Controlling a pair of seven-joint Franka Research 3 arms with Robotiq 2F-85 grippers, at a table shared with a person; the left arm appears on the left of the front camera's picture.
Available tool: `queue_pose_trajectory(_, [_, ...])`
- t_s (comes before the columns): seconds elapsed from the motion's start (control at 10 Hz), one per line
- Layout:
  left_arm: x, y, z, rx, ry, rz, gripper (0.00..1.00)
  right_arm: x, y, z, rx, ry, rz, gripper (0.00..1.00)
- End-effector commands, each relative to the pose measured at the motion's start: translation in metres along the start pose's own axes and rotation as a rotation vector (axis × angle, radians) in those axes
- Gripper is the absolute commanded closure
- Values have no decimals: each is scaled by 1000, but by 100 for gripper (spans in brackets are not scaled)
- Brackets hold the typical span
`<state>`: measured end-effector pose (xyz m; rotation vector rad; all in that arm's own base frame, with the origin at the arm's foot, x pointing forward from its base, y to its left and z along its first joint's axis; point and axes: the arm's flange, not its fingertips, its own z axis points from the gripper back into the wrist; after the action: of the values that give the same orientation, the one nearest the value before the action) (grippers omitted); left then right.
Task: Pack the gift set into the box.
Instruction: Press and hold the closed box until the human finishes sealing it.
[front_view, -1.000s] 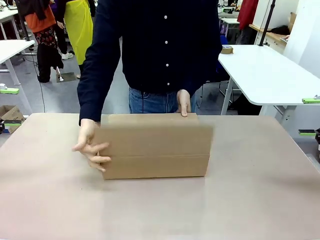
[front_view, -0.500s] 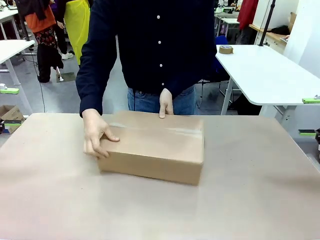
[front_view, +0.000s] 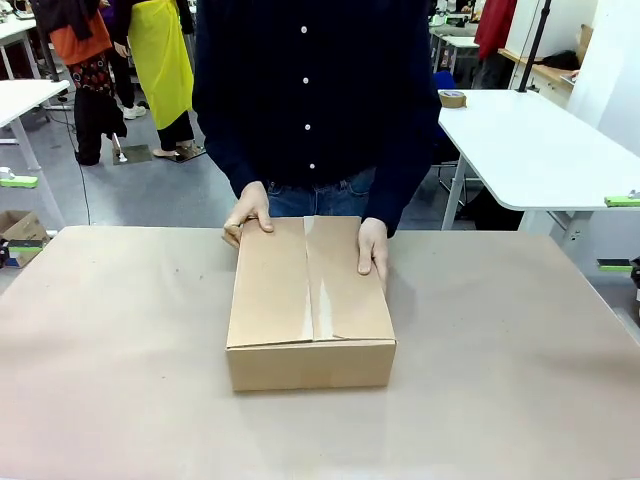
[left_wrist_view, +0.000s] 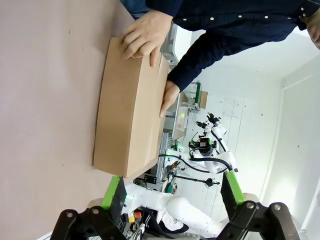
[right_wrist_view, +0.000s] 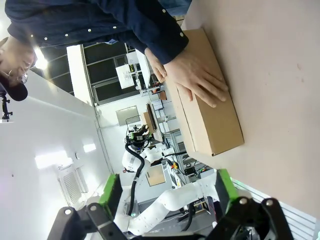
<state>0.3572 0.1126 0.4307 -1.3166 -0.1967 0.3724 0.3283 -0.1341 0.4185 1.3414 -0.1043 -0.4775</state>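
The box (front_view: 310, 290) is a plain brown carton lying flat in the middle of the table, flaps folded shut with a seam down its top, short end towards me. The person's hands (front_view: 248, 212) (front_view: 373, 245) rest on its far corners. The gift set is hidden from view. In the left wrist view, my left gripper (left_wrist_view: 172, 192) is open above the table, well short of the box (left_wrist_view: 127, 115). My right gripper (right_wrist_view: 167, 187) is open too, empty, with the box (right_wrist_view: 210, 115) and a hand (right_wrist_view: 197, 75) farther off.
The brown table (front_view: 120, 380) spreads wide on both sides of the carton. A white table (front_view: 530, 140) with a tape roll (front_view: 452, 99) stands behind at the right. Other people stand far back left.
The person tipped the box down flat and turned it a quarter turn, so its short end now faces me. Both hands moved to its far corners.
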Motion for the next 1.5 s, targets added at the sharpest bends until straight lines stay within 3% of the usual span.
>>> queue_pose_trajectory(0.0, [-2, 0, 0, -9, 4, -16, 0, -1, -1, 0, 2, 6, 25, 0])
queue_pose_trajectory(0.3, [-2, 0, 0, -9, 4, -16, 0, 0, 0, 0, 0, 0, 0, 0])
queue_pose_trajectory(0.4, [0, 0, 0, 0, 0, 0, 0, 6, 17, -38, -119, 46, 81, 0])
queue_pose_trajectory(0.5, [-3, -19, -37, -65, -49, -238, 0, 8, 37, -97, -176, 151, 320, 0])
queue_pose_trajectory(0.6, [-11, -35, -79, -234, 41, -430, 0, 4, 53, -155, -203, 175, 572, 0])
queue_pose_trajectory(0.7, [-25, -42, -126, -298, 22, -621, 0, -10, 59, -212, -99, 261, 877, 0])
queue_pose_trajectory(0.8, [-37, -37, -160, -368, -11, -765, 0, -25, 55, -245, -63, 283, 1116, 0])
queue_pose_trajectory(0.9, [-41, -30, -178, -376, -64, -834, 0, -33, 51, -250, -52, 242, 1179, 0])
queue_pose_trajectory(1.0, [-31, -56, -124, -223, 21, -520, 0, -27, 52, -204, -341, 234, 812, 0])
queue_pose_trajectory(1.1, [-31, -56, -124, -223, 21, -520, 0, -54, 69, -260, -246, 310, 744, 0])
queue_pose_trajectory(1.2, [-31, -56, -124, -223, 21, -520, 0, -50, 65, -257, -290, 309, 818, 0])
queue_pose_trajectory(1.3, [-35, -52, -156, -257, 0, -618, 0, -44, 76, -278, -154, 511, 1049, 0])
queue_pose_trajectory(1.4, [-31, -49, -187, -383, 21, -795, 0, -32, 80, -300, -82, 513, 1359, 0])
